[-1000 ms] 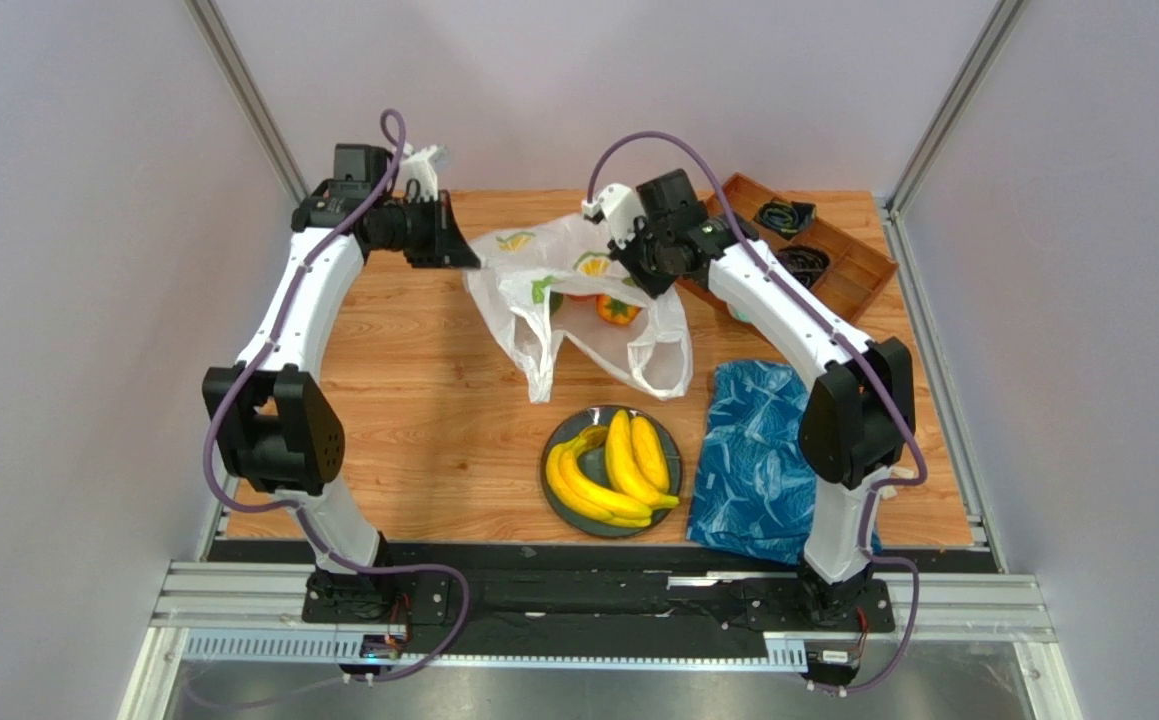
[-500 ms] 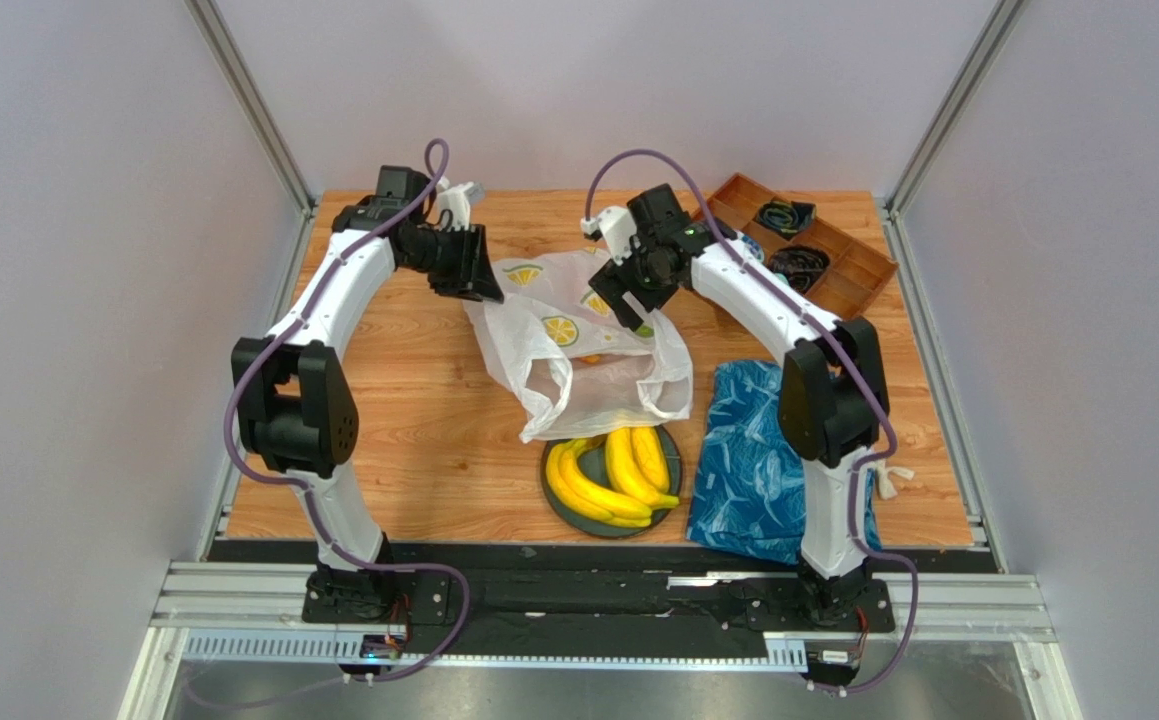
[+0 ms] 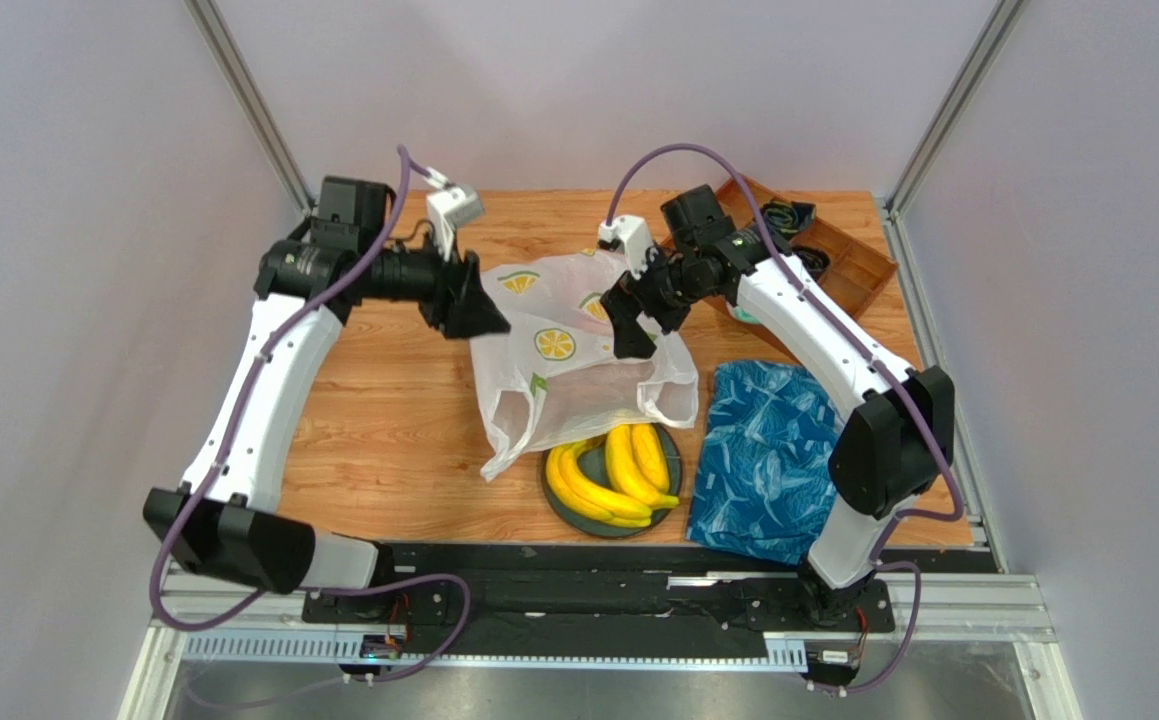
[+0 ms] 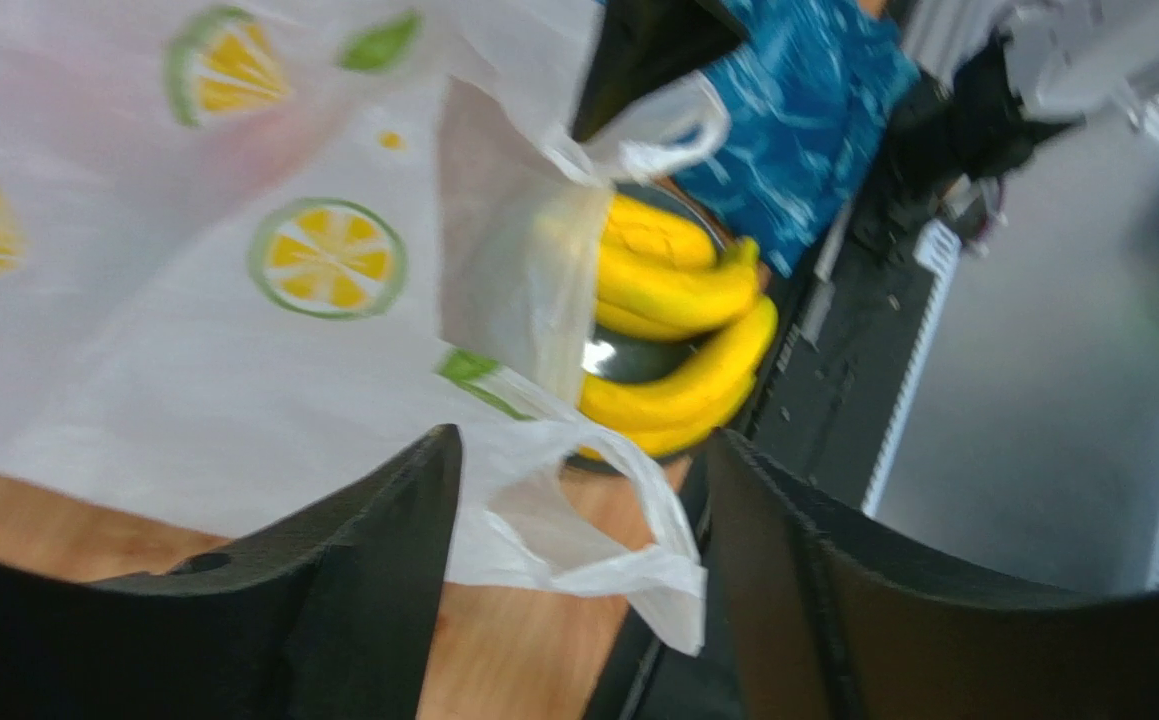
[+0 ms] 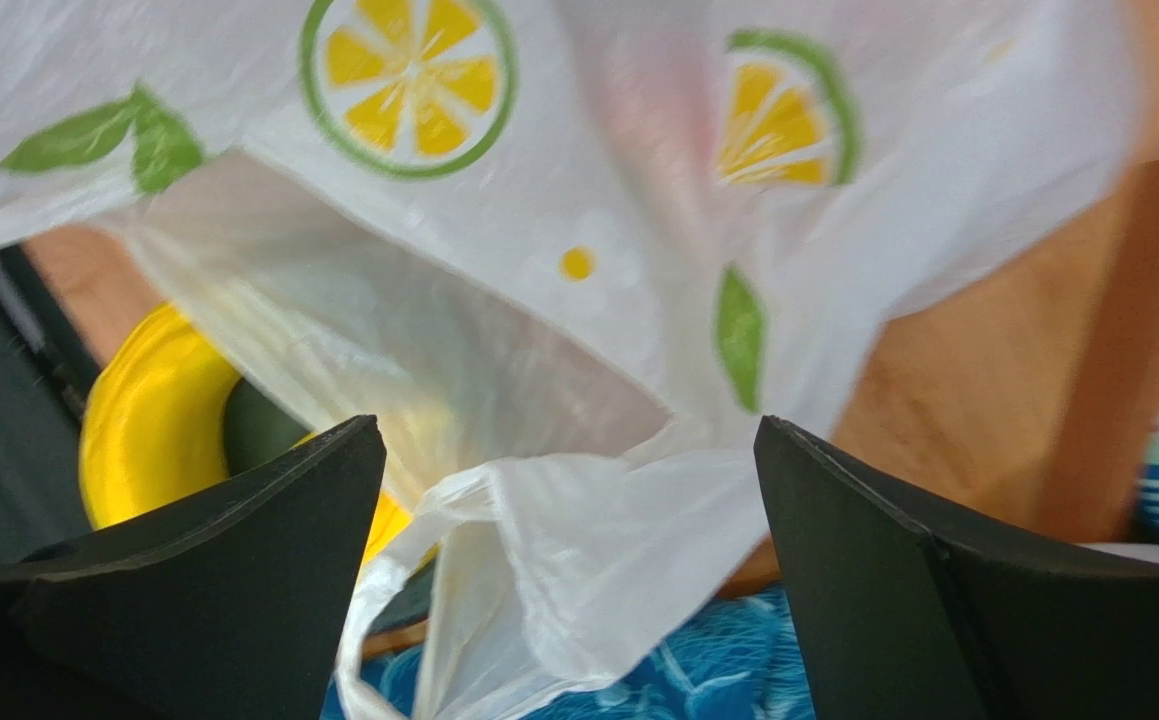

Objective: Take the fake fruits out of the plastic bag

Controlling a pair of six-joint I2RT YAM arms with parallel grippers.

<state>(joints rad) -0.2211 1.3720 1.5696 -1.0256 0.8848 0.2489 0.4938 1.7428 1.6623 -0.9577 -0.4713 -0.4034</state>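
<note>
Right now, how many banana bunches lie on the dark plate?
2. The left bunch curves along the plate's left edge; the right bunch lies beside it. The plastic bag covers their far ends, so more may hide.

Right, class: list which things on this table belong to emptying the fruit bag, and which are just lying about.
Part of the job: plastic bag; bananas, lying on the dark plate.
Just lying about: blue patterned cloth; wooden tray; black cables inside it.
</note>
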